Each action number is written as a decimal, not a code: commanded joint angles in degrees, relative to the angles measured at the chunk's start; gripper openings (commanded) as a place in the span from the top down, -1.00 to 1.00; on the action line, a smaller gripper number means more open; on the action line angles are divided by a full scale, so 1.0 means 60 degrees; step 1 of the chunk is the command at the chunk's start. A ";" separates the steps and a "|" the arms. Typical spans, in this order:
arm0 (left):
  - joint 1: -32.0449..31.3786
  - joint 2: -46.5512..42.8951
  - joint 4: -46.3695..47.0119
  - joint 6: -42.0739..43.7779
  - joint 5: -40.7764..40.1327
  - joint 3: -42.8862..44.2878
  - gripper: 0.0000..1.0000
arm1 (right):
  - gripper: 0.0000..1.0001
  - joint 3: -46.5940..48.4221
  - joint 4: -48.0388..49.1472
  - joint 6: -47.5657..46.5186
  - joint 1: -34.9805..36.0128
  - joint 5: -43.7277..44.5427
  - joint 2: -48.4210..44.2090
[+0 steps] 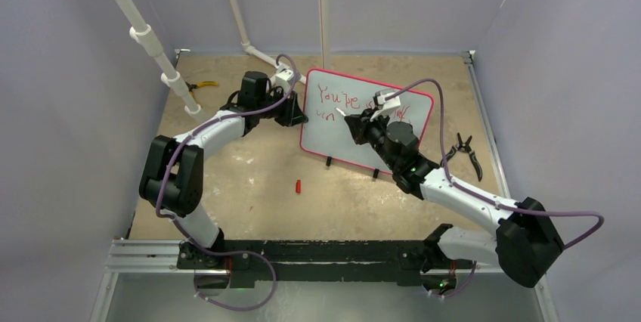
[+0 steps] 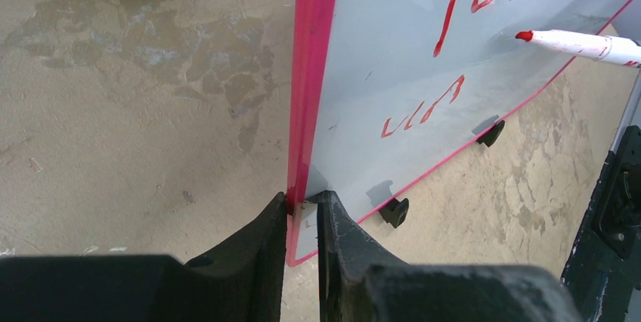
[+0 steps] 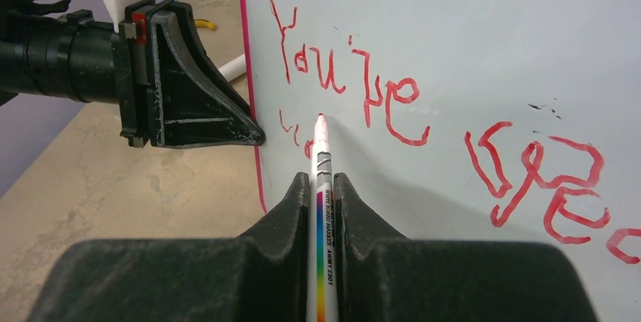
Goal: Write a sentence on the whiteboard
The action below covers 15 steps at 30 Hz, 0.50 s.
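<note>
**First line written, second line just begun**

Near the whiteboard's [image 1: 332, 140] front, a small red piece [image 1: 298, 185], likely a cap, lies on the table. The right gripper [image 3: 323, 180] is clamped on the marker [image 3: 322, 157], whose tip sits close to the whiteboard's lower line; I cannot tell if it touches. The left gripper [image 2: 304, 199] pinches the whiteboard's left frame, steadying it upright. Of the sentence [image 3: 340, 84], "You're" and roughly "special" are written. Below them only "un" stands, so that word looks unfinished.

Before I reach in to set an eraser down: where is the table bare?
Bare: the table in front of the whiteboard, between the arms, bar a small red piece. Crowded: the board's left edge, pinched by the left gripper; its face, where the right gripper holds the marker.
</note>
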 commanded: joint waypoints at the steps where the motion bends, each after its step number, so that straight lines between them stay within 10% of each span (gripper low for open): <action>1: -0.0106 -0.0254 -0.0179 0.0171 -0.0216 0.0215 1.00 | 1.00 -0.0051 0.0059 0.0118 0.0001 0.0079 -0.0170; 15: -0.0106 -0.0256 -0.0160 0.0157 -0.0231 0.0216 1.00 | 1.00 -0.0078 -0.0559 0.0374 0.0017 0.0764 0.0148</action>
